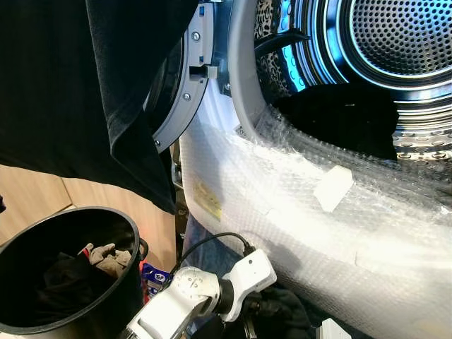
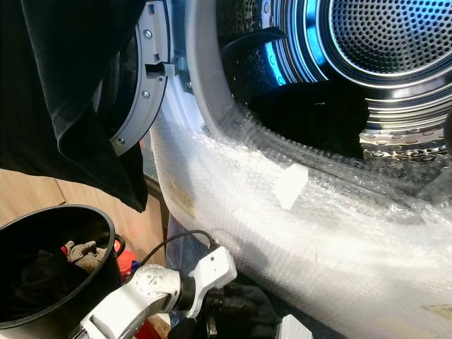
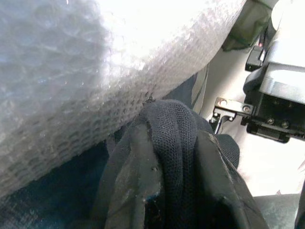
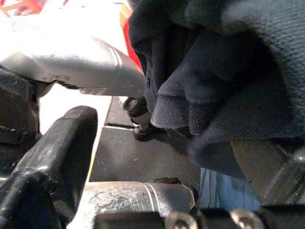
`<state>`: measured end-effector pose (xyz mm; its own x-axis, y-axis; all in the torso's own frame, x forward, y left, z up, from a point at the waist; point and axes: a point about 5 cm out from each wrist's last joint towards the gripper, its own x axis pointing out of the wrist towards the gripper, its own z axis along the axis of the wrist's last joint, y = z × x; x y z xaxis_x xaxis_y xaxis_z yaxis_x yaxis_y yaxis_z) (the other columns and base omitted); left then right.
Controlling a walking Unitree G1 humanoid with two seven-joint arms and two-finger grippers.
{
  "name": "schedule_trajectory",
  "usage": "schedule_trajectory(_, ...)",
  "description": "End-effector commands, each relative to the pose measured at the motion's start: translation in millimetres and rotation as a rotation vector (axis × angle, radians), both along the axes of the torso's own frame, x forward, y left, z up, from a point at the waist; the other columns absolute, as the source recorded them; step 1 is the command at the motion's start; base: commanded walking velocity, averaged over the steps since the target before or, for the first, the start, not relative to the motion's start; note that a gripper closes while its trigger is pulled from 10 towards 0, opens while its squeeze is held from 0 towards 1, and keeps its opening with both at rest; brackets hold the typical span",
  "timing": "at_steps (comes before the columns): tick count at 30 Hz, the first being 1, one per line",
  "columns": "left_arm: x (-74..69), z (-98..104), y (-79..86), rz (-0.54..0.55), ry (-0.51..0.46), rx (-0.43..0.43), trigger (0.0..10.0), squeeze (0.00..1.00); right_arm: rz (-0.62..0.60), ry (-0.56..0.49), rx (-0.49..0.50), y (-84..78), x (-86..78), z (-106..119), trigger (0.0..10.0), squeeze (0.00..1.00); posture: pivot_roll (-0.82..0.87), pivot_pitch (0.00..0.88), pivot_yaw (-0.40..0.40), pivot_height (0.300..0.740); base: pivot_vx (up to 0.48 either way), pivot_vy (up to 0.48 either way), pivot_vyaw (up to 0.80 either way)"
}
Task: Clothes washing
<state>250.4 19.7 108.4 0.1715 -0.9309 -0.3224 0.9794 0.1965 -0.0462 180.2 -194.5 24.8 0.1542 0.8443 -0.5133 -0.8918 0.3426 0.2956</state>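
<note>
On the left, a black bucket [image 1: 106, 296] stands on a pale wooden floor [image 1: 28, 201], with crumpled clothes [image 1: 104, 258] inside. Above it hangs a smooth black cloth [image 1: 78, 85]. The left gripper [image 3: 174, 181] is low beside the washer [image 1: 296, 212]; its fingers are closed on a dark knitted garment [image 3: 171, 129]. The washer front is wrapped in bubble wrap [image 1: 353, 233]. Its round drum [image 1: 395, 42] is perforated shiny metal, with dark laundry [image 1: 339, 116] inside. For the right gripper [image 4: 71, 143], I cannot tell its state.

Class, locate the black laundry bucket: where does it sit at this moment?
In the eye views the black laundry bucket stands at lower left, below the hanging black garment and left of the bubble-wrapped washer front, with the left arm beside it.
</note>
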Motion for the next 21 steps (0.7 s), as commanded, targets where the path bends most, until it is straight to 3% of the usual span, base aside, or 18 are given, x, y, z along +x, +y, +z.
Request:
schedule_trajectory(1,2.4,4,-9.9,-0.014,-0.054,-0.004,0.0,0.00,-0.050,0.001,0.027,3.0,1.9,6,10.0,1.00,0.03,0.000,-0.134,0.740,0.000,0.000,0.00)
schedule_trajectory(5,4.7,7,-13.6,0.011,-0.072,-0.033,0.0,0.00,-0.091,0.003,0.005,5.8,2.5,5,10.0,1.00,0.03,0.000,-0.138,0.740,0.000,0.000,0.00)
schedule_trajectory(6,7.0,10,-15.8,0.030,-0.087,-0.045,0.0,0.00,-0.153,-0.016,-0.043,3.5,7.2,-1,10.0,1.00,0.04,0.000,-0.152,0.740,0.000,0.000,0.00)
schedule_trajectory(7,8.4,12,-17.3,0.039,-0.099,-0.053,0.0,0.00,-0.225,-0.031,-0.084,1.4,12.4,-6,10.0,0.47,0.04,0.000,-0.152,0.740,0.000,0.000,0.00)
schedule_trajectory(8,8.9,13,-17.8,0.044,-0.105,-0.058,0.0,0.00,-0.284,-0.023,-0.092,1.3,15.4,-10,10.0,0.00,0.04,0.000,-0.152,0.740,0.000,0.000,0.00)
schedule_trajectory(10,9.3,15,-19.0,0.052,-0.108,-0.073,0.0,0.00,-0.369,0.020,-0.055,4.6,17.5,-13,10.0,0.00,0.04,0.000,-0.154,0.740,0.000,0.000,0.00)
schedule_trajectory(15,8.7,13,-20.4,0.058,-0.115,-0.073,0.0,0.00,-0.420,0.097,0.008,11.4,13.7,-12,10.0,0.00,0.03,0.000,-0.152,0.740,0.000,0.000,0.00)
schedule_trajectory(17,8.7,13,-19.9,0.058,-0.120,-0.067,0.0,0.00,-0.504,0.166,0.061,10.7,17.2,-14,10.0,0.00,0.03,0.000,-0.152,0.740,0.000,0.000,0.00)
schedule_trajectory(21,10.4,14,-17.9,0.068,-0.140,-0.053,0.0,0.00,-0.539,0.276,0.101,6.4,10.8,-16,10.0,0.00,0.04,0.000,-0.151,0.740,0.000,0.000,0.00)
